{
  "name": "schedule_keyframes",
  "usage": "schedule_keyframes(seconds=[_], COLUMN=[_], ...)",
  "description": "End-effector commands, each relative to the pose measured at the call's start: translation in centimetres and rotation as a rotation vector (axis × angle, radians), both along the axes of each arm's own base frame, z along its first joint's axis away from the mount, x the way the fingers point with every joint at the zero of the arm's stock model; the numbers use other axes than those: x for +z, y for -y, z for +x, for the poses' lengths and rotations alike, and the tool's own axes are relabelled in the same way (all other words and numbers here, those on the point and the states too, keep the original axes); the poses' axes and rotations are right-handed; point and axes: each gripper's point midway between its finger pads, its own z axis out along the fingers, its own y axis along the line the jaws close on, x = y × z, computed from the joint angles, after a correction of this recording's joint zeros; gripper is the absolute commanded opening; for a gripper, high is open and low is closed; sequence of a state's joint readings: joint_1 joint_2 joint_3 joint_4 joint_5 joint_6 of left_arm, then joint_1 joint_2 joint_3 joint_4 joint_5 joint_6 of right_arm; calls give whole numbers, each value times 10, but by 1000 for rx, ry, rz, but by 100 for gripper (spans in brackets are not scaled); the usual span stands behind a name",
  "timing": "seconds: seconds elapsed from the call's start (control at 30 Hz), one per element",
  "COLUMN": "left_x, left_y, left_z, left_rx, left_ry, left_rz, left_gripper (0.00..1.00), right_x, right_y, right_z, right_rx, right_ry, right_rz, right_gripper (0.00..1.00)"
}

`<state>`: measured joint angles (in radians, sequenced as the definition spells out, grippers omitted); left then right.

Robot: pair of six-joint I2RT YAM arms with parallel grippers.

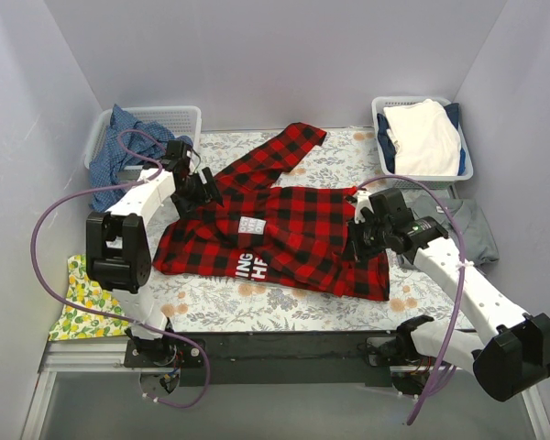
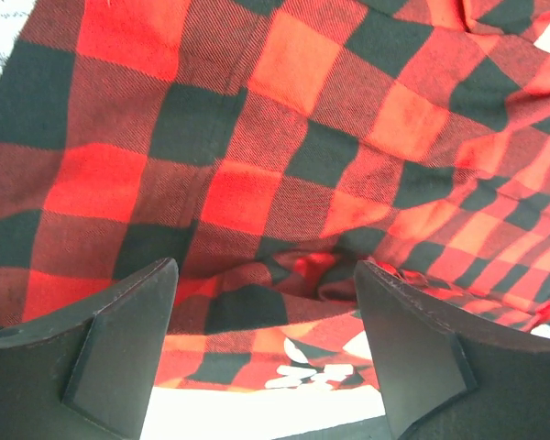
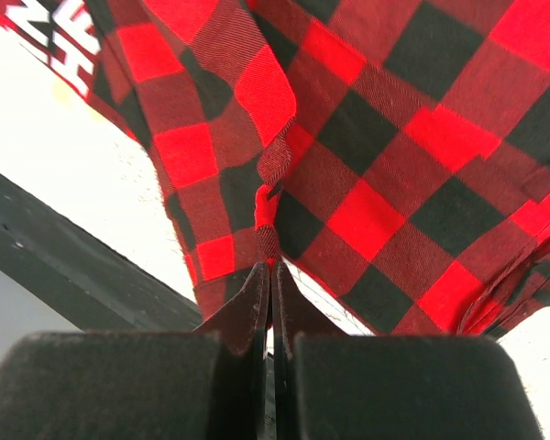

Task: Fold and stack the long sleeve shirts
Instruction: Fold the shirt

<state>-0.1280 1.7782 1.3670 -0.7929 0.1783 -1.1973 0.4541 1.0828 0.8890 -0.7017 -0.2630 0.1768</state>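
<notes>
The red-and-black plaid shirt [image 1: 284,234] with white lettering lies spread over the middle of the floral table cover, one sleeve [image 1: 280,151] reaching to the far middle. My left gripper [image 1: 197,192] is open, jaws wide, just above the shirt's far left part [image 2: 257,183]. My right gripper [image 1: 359,240] is shut on a pinched fold of the plaid shirt [image 3: 268,240] at its right side and holds it lifted. A grey collared shirt [image 1: 472,227] lies at the table's right edge, behind my right arm.
A white basket [image 1: 420,137] at the back right holds cream-white and navy cloth. A basket [image 1: 179,117] at the back left holds blue cloth that spills out. A yellow lemon-print cloth [image 1: 82,298] lies at the near left. The black front rail [image 1: 284,346] runs along the near edge.
</notes>
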Motion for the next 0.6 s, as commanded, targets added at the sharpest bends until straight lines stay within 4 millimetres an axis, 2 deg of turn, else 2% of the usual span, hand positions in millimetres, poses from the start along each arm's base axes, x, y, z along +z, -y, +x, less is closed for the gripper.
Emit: schedule_keyframes(seconds=[0.0,0.07,0.13,0.3,0.5,0.57], left_x=[37,30,39,46,31,30], left_y=[7,6,8,4,6,5], left_z=[-9,-16,-21,-32,-47,-48], left_rx=[6,-9,-43,-92,-67,-41], left_ry=[54,59,114,184,91,70], left_rz=[-67,-65,-81,-57,-81,-81], left_gripper=[77,75,73,67,68,73], right_x=[-12,-15,-20,-37,-37,-37], right_y=[3,2,4,11,8,9], right_z=[-1,-3,-3,-8,-7,-5], right_rx=[18,20,7,-45,-24,-23], right_ry=[3,-10,-24,-93,-100,-94], right_rz=[-23,-26,-37,-77,-77,-84], right_gripper=[1,1,1,1,1,1])
